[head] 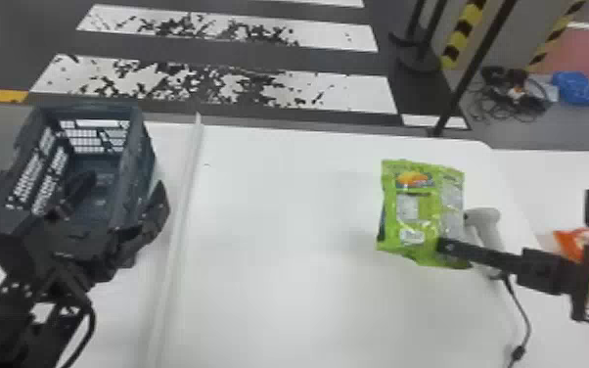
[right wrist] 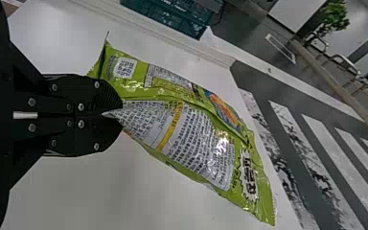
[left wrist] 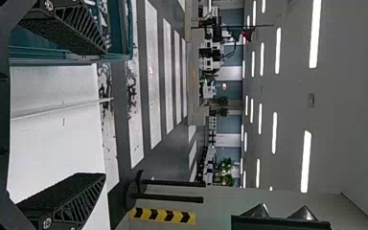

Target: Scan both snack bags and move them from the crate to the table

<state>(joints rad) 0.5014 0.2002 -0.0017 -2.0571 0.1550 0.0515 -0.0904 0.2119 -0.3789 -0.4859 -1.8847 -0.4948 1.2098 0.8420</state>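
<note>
The white tabletop (head: 279, 220) fills the middle and lower part of the head view, its far edge running across the upper half and its corner rounding off at upper right. The crate (head: 140, 156) stands at the left, well apart from the work, with a raised strip (head: 186, 195) just beside it. Between strip and bag lies a broad stretch of white surface, ample room for a set-down.

The green snack bag (head: 416, 210) is right of centre, its long axis roughly up and down the frame. The right pincer (right wrist: 116, 114) is closed on its edge at the bag's lower right; in the right wrist view the bag slants from the tips towards the lower right. The right arm is clearly the nearer one. The left pincer (left wrist: 103, 113) is spread wide over the crate, holding nothing; whether it touches the wall I cannot tell.

The orange snack bag (head: 572, 242) lies at the right edge, partly behind the right arm. The grey scanner (head: 488, 222) is partly behind the green bag, so a sideways swing could knock it or catch its cable (head: 521, 303).
</note>
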